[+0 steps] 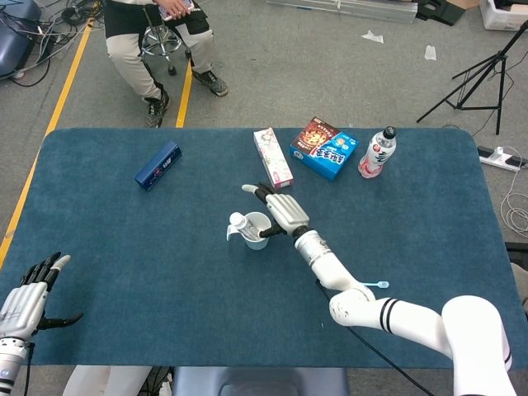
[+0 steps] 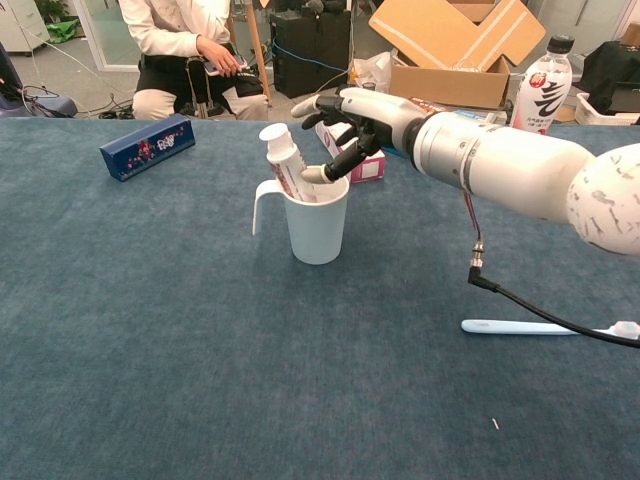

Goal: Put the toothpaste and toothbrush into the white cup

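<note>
The white cup (image 2: 316,225) stands upright mid-table, also seen in the head view as the white cup (image 1: 256,233). The toothpaste (image 2: 284,160) stands inside it, cap up, leaning to the left over the handle; its cap (image 1: 238,220) shows from above. My right hand (image 2: 345,125) hovers just behind and right of the cup with fingers spread, the thumb tip close to the tube; from above the right hand (image 1: 280,210) sits at the rim. The toothbrush (image 2: 545,327) lies flat on the cloth to the right, under my right forearm (image 1: 371,285). My left hand (image 1: 23,301) hovers open over the near left corner.
A dark blue box (image 1: 157,165) lies at the back left. A pink box (image 1: 273,157), a blue snack box (image 1: 323,148) and a bottle (image 1: 377,153) stand behind the cup. A black cable (image 2: 520,310) runs over the toothbrush. A person sits beyond the table.
</note>
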You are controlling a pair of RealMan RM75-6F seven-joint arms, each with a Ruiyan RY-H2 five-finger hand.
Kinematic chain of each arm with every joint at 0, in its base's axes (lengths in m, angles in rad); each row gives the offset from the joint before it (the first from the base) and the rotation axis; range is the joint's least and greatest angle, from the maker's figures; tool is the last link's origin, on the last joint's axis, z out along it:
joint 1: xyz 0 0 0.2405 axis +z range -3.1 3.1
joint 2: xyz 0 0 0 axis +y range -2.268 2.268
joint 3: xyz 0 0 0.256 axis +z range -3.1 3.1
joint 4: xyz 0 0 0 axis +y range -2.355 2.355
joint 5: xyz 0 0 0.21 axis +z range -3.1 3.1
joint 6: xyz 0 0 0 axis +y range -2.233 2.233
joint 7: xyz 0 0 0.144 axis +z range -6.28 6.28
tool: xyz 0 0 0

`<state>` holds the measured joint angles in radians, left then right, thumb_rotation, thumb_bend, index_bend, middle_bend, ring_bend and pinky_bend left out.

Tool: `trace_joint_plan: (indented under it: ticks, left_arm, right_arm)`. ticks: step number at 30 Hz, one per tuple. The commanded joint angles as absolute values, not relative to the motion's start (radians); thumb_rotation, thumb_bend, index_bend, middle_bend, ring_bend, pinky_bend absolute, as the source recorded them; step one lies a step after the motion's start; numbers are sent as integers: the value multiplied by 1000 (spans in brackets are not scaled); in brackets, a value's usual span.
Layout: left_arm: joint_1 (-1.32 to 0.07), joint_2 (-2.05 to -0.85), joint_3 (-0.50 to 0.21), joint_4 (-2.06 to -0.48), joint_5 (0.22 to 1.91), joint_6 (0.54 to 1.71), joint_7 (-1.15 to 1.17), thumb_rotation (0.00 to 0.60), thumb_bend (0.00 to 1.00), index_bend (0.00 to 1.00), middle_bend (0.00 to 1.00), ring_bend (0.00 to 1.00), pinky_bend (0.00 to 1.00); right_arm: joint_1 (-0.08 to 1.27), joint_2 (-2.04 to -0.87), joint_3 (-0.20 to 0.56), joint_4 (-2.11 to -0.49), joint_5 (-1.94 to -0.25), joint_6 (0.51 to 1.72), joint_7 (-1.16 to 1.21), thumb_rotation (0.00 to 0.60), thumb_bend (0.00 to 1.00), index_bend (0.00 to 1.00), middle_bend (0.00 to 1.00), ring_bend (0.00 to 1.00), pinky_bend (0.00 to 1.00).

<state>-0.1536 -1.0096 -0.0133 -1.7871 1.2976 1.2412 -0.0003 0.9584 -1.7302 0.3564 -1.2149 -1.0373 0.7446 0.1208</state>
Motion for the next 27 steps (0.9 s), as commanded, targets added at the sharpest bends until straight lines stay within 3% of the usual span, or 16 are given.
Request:
trace_joint_plan:
  ticks: [1,12,17,21,27]
  left_arm:
    - [-154,-1011,-13,-1787,1297,1241,1,600,0,36,0,0,0]
    - [-154,-1013,-13,-1792,1293,1240,11,600,0,36,0,0,0]
    - [-155,-1011,-15,-1794,1290,1240,14,600,0,36,0,0,0]
    - [-158,-1017,-15,-1794,1288,1237,22,600,0,35,0,0,0]
    - [-167,-1034,-13,-1800,1288,1229,51,600,0,35,0,0,0]
  right_arm:
    - [953,-1724,356,-1221,-1040,748,126,600,94,21,154,0,155]
    - [918,-1668,348,-1274,-1051,776,124,600,5,0,151,0,155]
    - [851,-1563,326,-1409,-1037,847,61,600,1,11,98,0,155]
    - [778,-1453,297,-1575,-990,946,-51,600,3,213,47,0,155]
    - [657,-1313,230,-1808,-941,1132,-218,600,45,327,54,0,155]
